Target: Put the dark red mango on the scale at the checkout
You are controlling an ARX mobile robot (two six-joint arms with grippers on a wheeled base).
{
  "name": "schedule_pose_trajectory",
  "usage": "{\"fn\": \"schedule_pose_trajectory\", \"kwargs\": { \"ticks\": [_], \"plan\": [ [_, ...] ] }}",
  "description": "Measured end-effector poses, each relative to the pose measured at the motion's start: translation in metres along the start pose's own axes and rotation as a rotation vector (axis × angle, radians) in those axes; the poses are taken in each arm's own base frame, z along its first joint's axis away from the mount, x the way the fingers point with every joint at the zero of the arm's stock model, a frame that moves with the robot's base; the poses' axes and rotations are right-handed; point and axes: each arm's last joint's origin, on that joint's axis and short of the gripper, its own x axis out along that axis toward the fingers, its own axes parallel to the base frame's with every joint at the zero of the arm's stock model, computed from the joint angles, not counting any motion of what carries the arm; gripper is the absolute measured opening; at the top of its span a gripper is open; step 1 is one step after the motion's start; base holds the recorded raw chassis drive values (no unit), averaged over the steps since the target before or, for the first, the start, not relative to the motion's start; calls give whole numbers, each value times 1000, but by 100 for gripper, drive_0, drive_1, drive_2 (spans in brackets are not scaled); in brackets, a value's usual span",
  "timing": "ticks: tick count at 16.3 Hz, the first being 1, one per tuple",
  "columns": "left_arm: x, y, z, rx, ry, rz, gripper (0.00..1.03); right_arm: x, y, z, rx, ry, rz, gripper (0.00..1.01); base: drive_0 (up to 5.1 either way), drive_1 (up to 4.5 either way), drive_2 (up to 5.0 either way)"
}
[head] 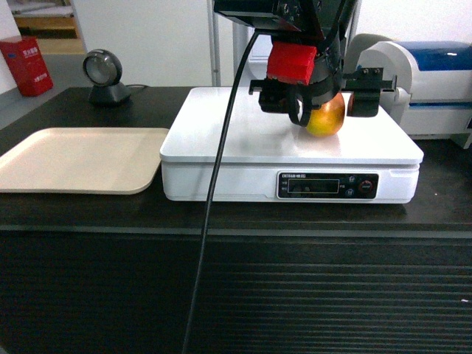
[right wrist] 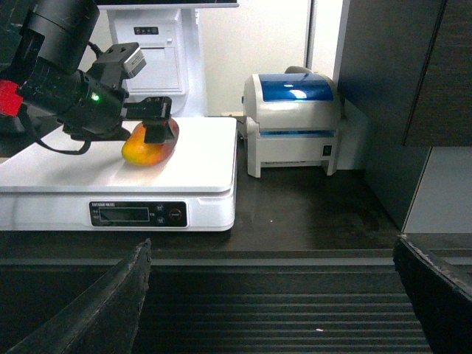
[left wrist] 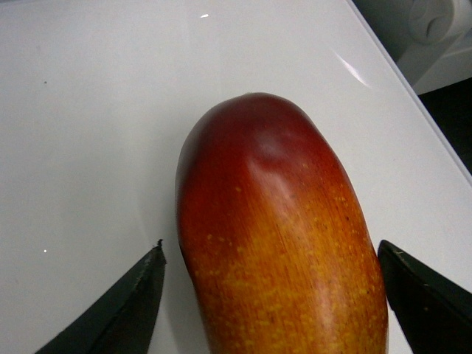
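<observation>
— Look at the left gripper (left wrist: 269, 295): its jaws stand apart, one on each side of the dark red mango (left wrist: 276, 236), with a gap showing at both sides, so it isn't clamping the fruit

— And the mango's down?

— It seems to rest on the scale (head: 243, 136), right of the platform's middle, well in from the right edge

— So what could spoil it?

— It's rounded and the platform is glossy. If a finger (left wrist: 122, 306) brushes it while the arm lifts, I'd guess it could roll toward that edge and off onto the checkout (head: 221, 214)

— The right gripper (right wrist: 269, 295)?

— Open, low in front of the counter, well apart from everything
</observation>
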Motion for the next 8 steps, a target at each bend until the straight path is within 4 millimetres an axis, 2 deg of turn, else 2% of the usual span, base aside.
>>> {"fn": "schedule_pose_trajectory", "kwargs": {
  "ticks": [1, 4, 8],
  "plan": [
    [0, 0, 2, -1, -26, -4, 98, 0, 0, 0, 0, 0, 0, 98, 0, 0, 0],
    [-1, 3, -1, 20, -50, 17, 98, 0, 0, 0, 0, 0, 0, 98, 0, 0, 0],
    [-71, 20, 53, 65, -364, -25, 98, 0, 0, 0, 0, 0, 0, 98, 0, 0, 0]
  ]
}}
